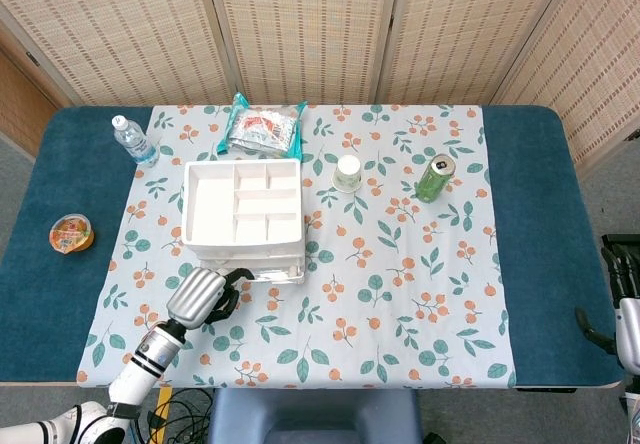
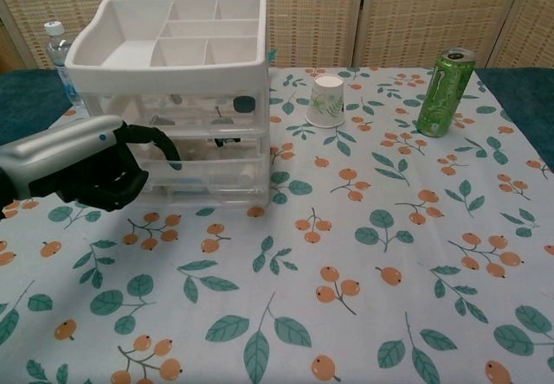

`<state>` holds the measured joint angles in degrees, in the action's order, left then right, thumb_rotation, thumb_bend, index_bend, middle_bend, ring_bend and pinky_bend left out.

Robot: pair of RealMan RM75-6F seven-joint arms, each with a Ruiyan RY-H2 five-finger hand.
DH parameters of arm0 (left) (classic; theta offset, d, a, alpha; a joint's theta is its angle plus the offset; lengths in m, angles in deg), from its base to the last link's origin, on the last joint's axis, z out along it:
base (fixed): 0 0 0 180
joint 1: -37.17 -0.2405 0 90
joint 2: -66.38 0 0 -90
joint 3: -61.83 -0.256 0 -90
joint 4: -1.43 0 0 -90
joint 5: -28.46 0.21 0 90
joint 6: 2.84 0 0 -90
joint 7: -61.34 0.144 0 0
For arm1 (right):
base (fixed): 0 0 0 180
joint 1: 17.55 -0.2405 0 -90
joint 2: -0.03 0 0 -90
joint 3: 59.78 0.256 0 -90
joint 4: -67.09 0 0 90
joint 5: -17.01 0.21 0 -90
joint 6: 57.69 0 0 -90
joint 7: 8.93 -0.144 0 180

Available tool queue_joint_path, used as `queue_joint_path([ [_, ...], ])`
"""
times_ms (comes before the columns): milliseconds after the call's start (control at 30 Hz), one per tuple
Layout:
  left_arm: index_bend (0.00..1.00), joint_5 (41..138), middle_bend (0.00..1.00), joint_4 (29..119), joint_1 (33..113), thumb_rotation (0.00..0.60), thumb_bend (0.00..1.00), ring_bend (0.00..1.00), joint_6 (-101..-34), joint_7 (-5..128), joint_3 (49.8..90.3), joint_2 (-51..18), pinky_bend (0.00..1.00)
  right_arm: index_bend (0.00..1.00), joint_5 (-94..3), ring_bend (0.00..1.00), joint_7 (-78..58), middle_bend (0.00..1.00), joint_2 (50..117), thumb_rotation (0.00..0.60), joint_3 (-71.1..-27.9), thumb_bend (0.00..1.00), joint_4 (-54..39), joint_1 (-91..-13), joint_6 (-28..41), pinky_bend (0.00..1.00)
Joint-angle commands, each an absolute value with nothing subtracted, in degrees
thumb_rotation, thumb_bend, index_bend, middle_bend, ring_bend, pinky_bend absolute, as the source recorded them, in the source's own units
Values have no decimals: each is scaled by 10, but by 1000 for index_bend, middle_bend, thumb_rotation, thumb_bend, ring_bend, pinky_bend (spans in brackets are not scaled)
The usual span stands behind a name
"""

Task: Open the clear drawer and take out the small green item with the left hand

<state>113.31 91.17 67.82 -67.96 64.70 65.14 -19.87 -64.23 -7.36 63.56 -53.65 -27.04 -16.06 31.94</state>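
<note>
Left hand hooked at drawer front; green item not yet located.

Left hand, fingers curled, one dark fingertip hooked at the front of the clear plastic drawer unit with white divided tray on top; whether it truly grips the pull, cannot tell. The unit likely light and slick, apt to slide on the floral-clothed bench; pull at the front lip. Small green item not discernible through the drawers. Right hand, off the bench edge: open and empty.

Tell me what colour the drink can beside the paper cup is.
The can is bright green with dark markings; it shows best in the chest view.
</note>
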Motion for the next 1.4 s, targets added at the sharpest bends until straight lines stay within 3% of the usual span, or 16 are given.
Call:
queue_joint_path([
  [33,358,1132,897,922,673,600,627,924,-686,655,649,-195,1000,0,-642,26,-74,0,636,600,-536,339,-270,-161,319,55],
  [1400,357,1132,896,1010,630,600,627,921,-707,732,611,-181,1000,0,-641,25,-81,0,639,600,-538,339,-263,-157,319,55],
])
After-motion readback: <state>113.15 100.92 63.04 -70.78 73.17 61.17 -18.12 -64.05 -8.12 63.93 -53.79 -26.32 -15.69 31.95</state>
